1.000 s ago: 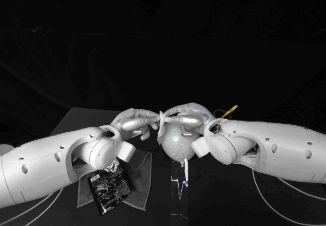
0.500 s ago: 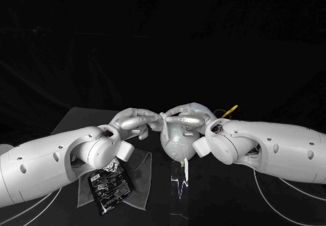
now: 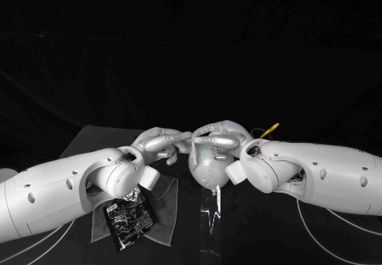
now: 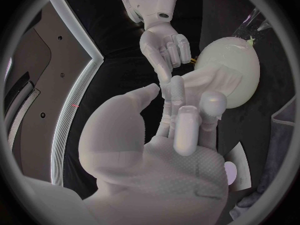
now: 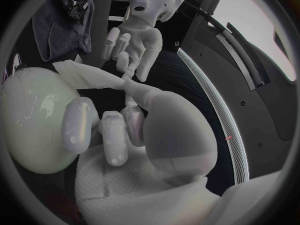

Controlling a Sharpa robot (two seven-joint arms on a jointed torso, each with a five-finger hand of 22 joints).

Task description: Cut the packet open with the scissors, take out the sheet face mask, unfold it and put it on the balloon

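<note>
A pale balloon [image 3: 208,164] stands upright at the table's middle on a clear stand [image 3: 211,218]. The white sheet face mask [image 4: 215,81] hangs from my fingers beside the balloon. My left hand [image 3: 160,143] and right hand [image 3: 218,136] meet just above the balloon, fingertips almost touching. The right hand [image 5: 119,130] pinches a strip of the mask [image 5: 87,76] between thumb and finger. The left hand [image 4: 181,120] pinches the mask's edge next to it. The black packet [image 3: 131,218] lies near the left forearm. The yellow-handled scissors [image 3: 269,130] show behind the right wrist.
A grey cloth [image 3: 164,223] lies under the packet at the front left. Both forearms reach in low over the table on either side of the balloon. White cables [image 3: 334,218] trail along the table under the right arm.
The left hand has shifted a little to the right, closing on the right hand. The upright sliver of mask between the hands is still in sight.
</note>
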